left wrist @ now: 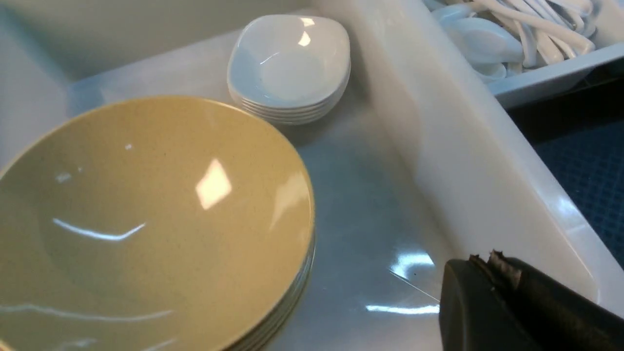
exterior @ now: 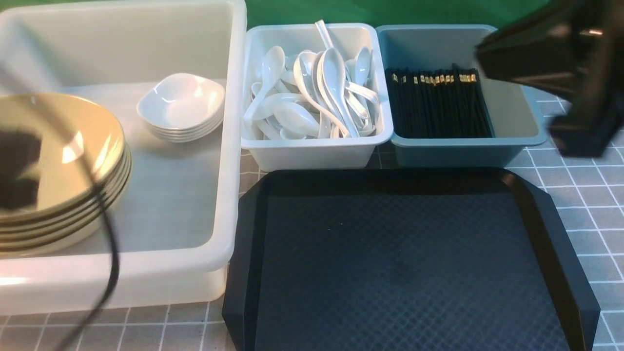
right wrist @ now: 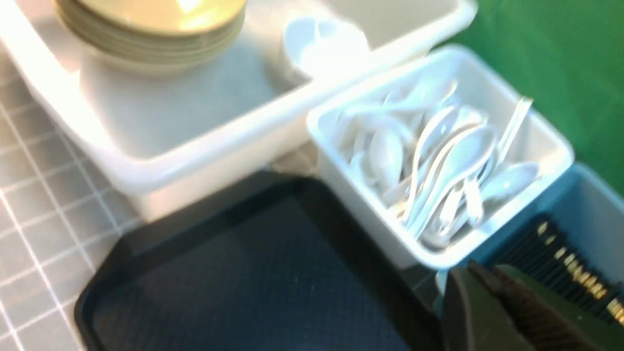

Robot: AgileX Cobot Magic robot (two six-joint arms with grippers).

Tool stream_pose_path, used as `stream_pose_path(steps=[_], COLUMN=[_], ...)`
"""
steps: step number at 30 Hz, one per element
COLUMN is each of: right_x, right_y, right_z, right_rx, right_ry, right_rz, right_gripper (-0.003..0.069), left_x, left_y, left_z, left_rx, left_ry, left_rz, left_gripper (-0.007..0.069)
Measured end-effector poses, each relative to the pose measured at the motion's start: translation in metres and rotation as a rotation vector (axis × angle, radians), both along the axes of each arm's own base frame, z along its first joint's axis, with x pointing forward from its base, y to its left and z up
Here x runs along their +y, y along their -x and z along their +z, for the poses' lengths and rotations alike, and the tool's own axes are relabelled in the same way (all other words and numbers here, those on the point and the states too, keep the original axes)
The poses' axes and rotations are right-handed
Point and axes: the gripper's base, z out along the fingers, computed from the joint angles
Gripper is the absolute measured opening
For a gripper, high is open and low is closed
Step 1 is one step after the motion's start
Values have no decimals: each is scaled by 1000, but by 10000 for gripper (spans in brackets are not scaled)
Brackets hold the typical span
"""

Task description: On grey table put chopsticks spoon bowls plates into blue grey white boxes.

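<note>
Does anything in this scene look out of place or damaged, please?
Nothing looks damaged or spilled. Only the spoons look untidy: they lie jumbled in their white box, one handle rising above the far rim, while the chopsticks lie in a neat row.

There are three rectangular plastic tubs (exterior: 314, 158), white and teal-blue, one black textured tray (exterior: 390, 263), one stack of round, glossy yellow bowls (exterior: 100, 122) and one stack of glossy white dishes (exterior: 180, 105).
</note>
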Motion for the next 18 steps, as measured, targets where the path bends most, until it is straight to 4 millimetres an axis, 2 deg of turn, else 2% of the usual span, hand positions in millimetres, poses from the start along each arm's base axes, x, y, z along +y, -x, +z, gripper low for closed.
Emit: stream_pose_path(steps=[3, 5, 9, 13, 18], right_x=[-13, -17, -35, -45, -48], right_y=[16, 21, 44, 56, 60], right_z=[-11, -16, -35, -41, -41], right_rx=[-38, -55, -122, -168, -182], right_ry=[-32, -46, -99, -137, -151], right_rz=[0, 1, 3, 4, 3], right_gripper=[81, 83, 91, 97, 98], left_x=[3, 4, 8, 10, 10], left_y=[25, 33, 55, 63, 64], left_z=[-20, -26, -48, -56, -61], left_rx=[-57, -77, -164, -200, -193], left_ry=[12, 15, -3, -8, -12], left_rz=[6, 7, 4, 6, 7], left_gripper=[-10, -10, -10, -10, -11])
